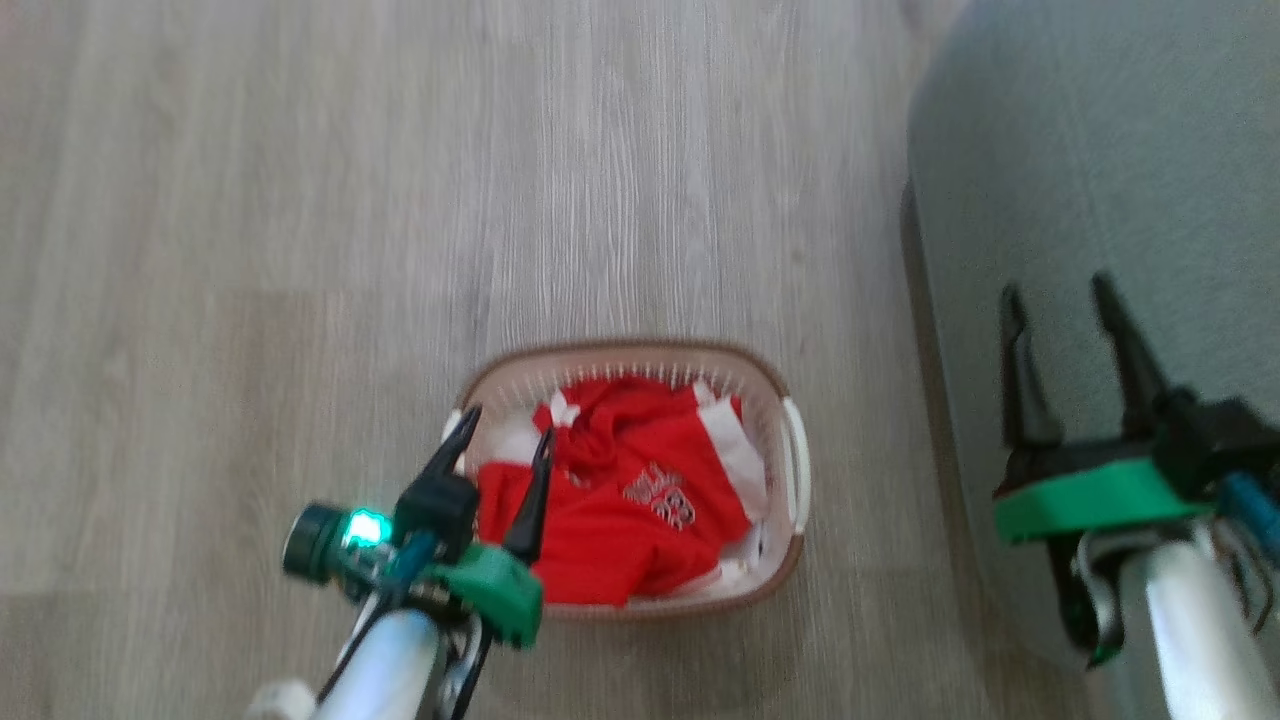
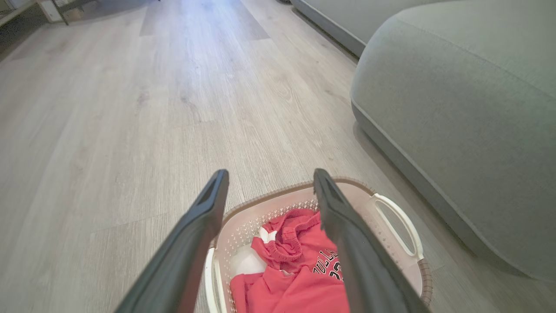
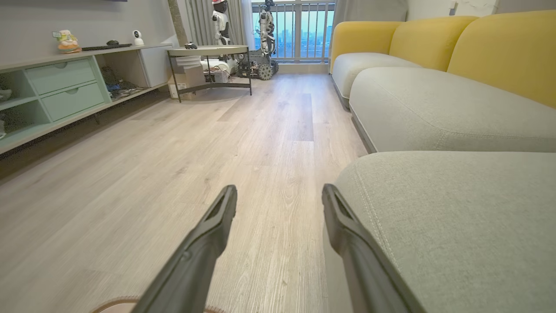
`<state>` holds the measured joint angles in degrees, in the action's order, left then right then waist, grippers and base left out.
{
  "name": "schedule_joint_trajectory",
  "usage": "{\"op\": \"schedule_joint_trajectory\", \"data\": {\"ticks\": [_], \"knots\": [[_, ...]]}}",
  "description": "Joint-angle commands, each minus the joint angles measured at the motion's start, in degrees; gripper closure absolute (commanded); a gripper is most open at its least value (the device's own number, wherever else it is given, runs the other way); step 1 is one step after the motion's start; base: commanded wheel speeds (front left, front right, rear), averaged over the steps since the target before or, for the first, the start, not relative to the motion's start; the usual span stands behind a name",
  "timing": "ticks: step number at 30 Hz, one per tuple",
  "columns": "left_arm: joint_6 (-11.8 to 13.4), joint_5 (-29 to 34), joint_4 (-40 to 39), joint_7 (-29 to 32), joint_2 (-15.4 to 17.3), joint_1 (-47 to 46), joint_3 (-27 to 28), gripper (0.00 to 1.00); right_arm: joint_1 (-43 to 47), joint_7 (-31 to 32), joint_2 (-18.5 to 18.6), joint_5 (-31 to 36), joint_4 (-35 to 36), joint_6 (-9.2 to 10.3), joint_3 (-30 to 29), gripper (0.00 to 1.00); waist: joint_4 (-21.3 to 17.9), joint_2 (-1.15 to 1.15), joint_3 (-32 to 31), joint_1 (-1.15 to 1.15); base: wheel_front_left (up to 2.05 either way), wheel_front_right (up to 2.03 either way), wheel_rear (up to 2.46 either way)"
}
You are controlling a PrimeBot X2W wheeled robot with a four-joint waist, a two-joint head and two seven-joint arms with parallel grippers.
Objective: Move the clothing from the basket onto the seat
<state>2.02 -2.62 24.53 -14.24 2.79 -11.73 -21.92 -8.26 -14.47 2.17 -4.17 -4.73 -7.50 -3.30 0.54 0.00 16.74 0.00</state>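
Beneath spread left fingers [image 2: 191,243] lies clothing [image 2: 299,265].

Left gripper [image 1: 510,421] and right gripper [image 1: 1056,285]: 2 skinny black fingers [image 1: 1020,385] each, bright green wrist brackets [image 1: 1090,500], shiny silver forearms [image 1: 1190,620].

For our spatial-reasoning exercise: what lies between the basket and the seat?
A bare strip of wood floor separates the basket and the seat, in the head view.

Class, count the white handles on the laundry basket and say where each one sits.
2. One handle is on the basket's side facing the seat; the other handle is on the opposite side, partly behind the left gripper in the head view.
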Motion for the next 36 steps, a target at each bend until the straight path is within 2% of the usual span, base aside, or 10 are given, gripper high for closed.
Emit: {"op": "schedule_joint_trajectory", "data": {"ticks": [1, 7, 15, 21, 30, 36], "knots": [[-0.12, 0.07, -0.02, -0.76, 0.10, -3.54, 0.63, 0.00, -2.71, -0.52, 0.71, 0.61, 2.60, 0.01, 0.76, 0.00, -0.43, 0.00, 7.67, 0.00, 0.00, 0.00, 0.00], [-0.34, -0.75, 7.52, -0.76, 0.09, -12.37, -4.46, 0.00, -9.19, -0.52, 0.71, 1.36, 5.44, 0.01, -0.19, 0.00, -1.33, 0.00, 16.81, 0.00, 0.00, 0.00, 0.00], [-0.78, -2.17, 16.32, -0.76, 0.09, -21.75, -11.69, 0.00, -14.97, -0.52, 0.71, 1.59, 9.47, 0.01, -0.10, 0.00, -2.27, 0.00, 25.34, 0.00, 0.00, 0.00, 0.00], [0.15, -4.30, 23.79, -0.76, 0.09, -28.32, -15.40, 0.00, -17.49, -0.52, 0.71, 1.19, 12.41, 0.01, 1.17, 0.00, -3.74, 0.00, 30.62, 0.00, 0.00, 0.00, 0.00], [1.58, -5.49, 31.30, -0.76, 0.09, -35.53, -17.19, 0.00, -18.99, -0.52, 0.71, 0.46, 14.91, 0.01, 2.39, 0.00, -5.82, 0.00, 35.69, 0.00, 0.00, 0.00, 0.00], [3.72, -5.90, 35.53, -0.76, 0.20, -38.39, -16.12, 0.00, -19.18, -0.52, 0.71, -0.20, 15.88, 0.01, 3.02, 0.00, -6.84, 0.00, 37.35, 0.00, 0.00, 0.00, 0.00]]}}
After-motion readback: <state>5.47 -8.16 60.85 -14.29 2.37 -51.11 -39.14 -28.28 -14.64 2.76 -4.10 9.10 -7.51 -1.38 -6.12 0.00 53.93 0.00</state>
